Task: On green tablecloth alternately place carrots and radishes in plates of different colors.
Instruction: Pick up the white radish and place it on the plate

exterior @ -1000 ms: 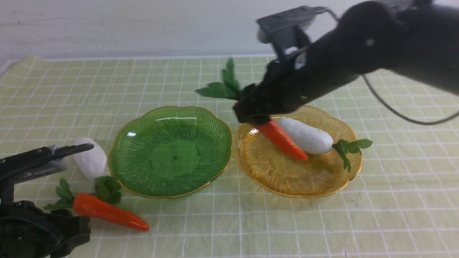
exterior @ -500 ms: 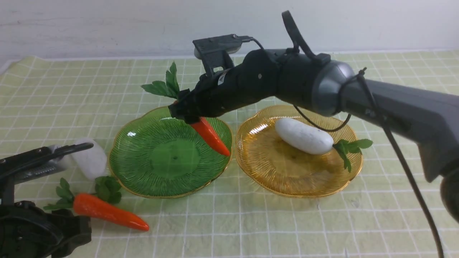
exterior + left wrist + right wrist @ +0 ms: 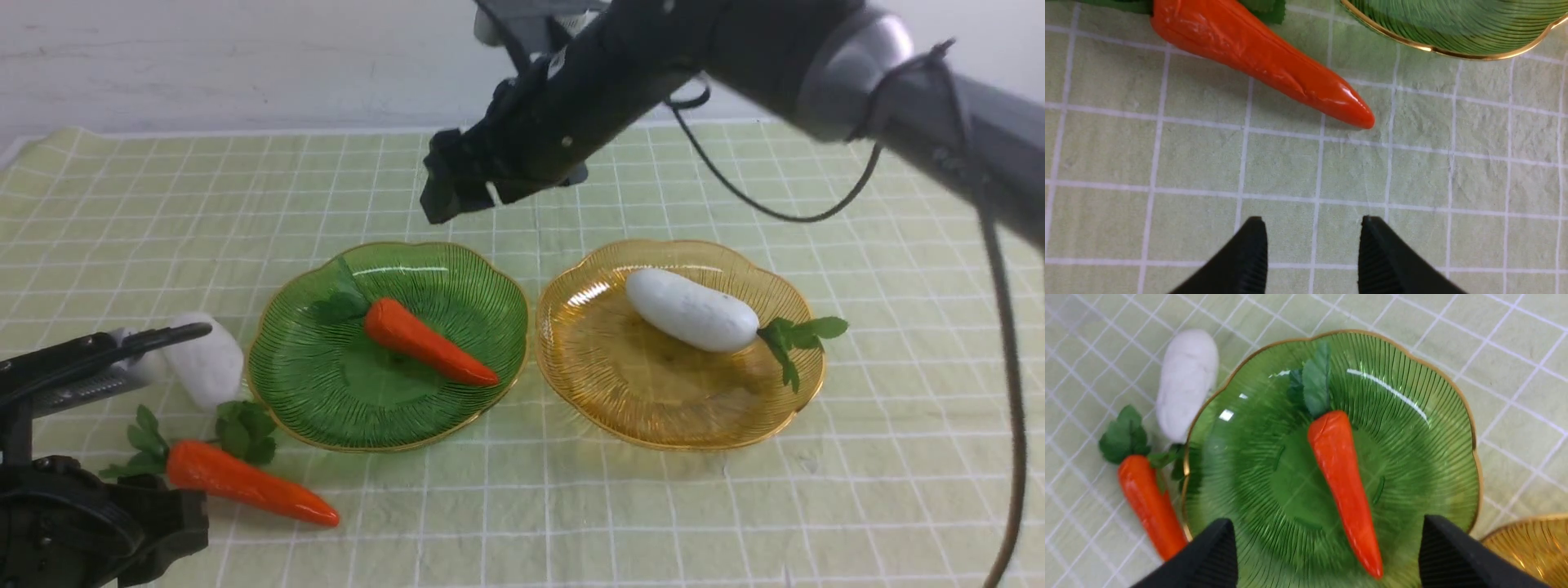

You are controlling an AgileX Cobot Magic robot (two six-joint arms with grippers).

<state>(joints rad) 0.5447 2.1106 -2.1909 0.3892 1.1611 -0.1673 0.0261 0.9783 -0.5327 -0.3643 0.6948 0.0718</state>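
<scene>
One carrot (image 3: 424,343) lies in the green plate (image 3: 310,384), leaves toward the far left; it also shows in the right wrist view (image 3: 1339,473). My right gripper (image 3: 457,192) hangs open and empty above that plate's far edge, and its jaws (image 3: 1327,520) stand wide apart. One radish (image 3: 692,310) lies in the amber plate (image 3: 653,408). The second radish (image 3: 204,359) and second carrot (image 3: 245,483) lie on the green tablecloth (image 3: 571,506) left of the green plate. My left gripper (image 3: 1310,220) is open and empty, just short of that carrot's tip (image 3: 1265,65).
My left arm (image 3: 73,376) sits at the near left corner, beside the loose radish and carrot. The right arm and its cable (image 3: 1004,327) reach in from the right above the amber plate. A white wall runs behind the table.
My right gripper carried the carrot from over the amber plate to the green plate, let it go there and rose, open. The left arm has not moved.
</scene>
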